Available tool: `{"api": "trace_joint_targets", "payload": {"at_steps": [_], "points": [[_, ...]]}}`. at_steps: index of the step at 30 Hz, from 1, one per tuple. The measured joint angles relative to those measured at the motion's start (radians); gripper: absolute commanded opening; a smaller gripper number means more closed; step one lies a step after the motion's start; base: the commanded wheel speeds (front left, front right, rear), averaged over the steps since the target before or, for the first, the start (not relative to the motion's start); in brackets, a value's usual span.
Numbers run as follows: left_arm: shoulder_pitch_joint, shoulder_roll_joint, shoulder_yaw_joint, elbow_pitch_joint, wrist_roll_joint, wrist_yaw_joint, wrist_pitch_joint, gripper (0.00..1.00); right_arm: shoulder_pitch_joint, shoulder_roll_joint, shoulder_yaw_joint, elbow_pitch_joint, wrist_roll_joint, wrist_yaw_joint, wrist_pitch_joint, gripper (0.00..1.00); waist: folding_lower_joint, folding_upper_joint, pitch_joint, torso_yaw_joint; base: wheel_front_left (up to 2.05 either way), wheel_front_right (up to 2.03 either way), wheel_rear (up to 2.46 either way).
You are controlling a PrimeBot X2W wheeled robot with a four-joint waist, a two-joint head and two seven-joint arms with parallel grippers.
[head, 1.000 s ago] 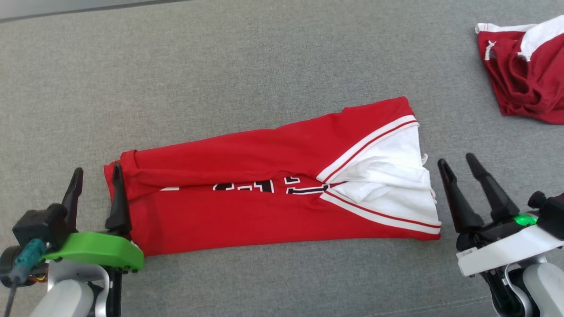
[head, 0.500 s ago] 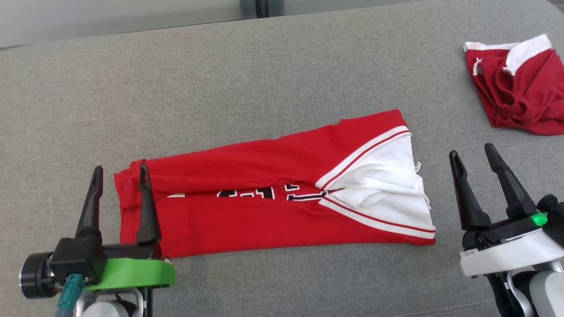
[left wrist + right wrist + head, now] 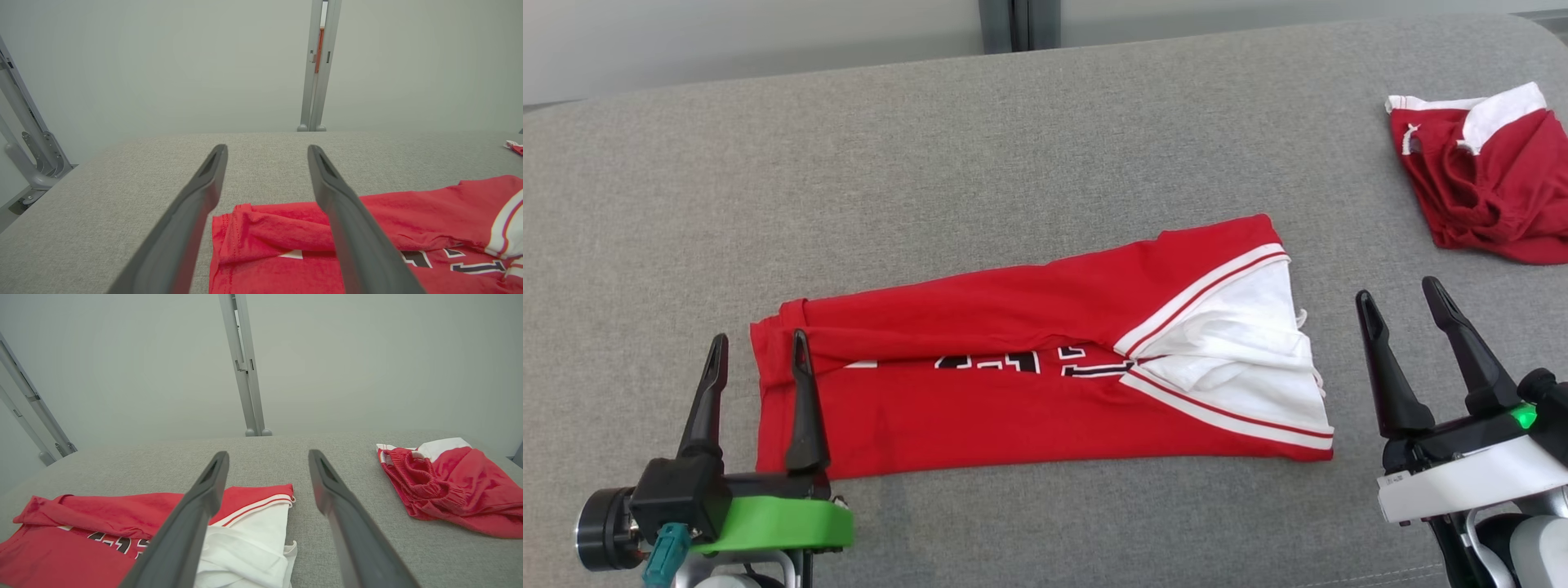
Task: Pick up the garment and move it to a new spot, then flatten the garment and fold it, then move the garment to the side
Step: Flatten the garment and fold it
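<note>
my left gripper (image 3: 758,337), fingers apart, has straightened up at the 9 o'clock hem of the red jersey (image 3: 980,412). my right gripper (image 3: 1397,289) hangs spread wide off the collar at 3 o'clock. the jersey lies mid-cushion (image 3: 1013,147), unheld and folded lengthwise. a crosswise fold likely comes next.

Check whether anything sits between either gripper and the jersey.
Nothing visible. Left gripper is open at the left end of the jersey, right gripper open just off its white end. The shorts lie apart, far right.
</note>
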Motion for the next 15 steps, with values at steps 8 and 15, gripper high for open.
{"api": "trace_joint_targets", "payload": {"at_steps": [8,15], "points": [[-0.023,-0.032,0.017,0.003,0.028,-0.036,0.000,1.00,0.003,-0.011,-0.030,0.045,0.002,0.000,0.019,1.00,0.0000,0.0000,0.030,0.015,0.00,0.00,0.00],[-0.114,-0.067,0.049,0.004,0.069,-0.078,0.000,1.00,-0.048,-0.038,-0.012,0.230,0.046,0.000,0.001,1.00,0.0000,0.0000,0.101,0.047,0.00,0.00,0.00]]}}
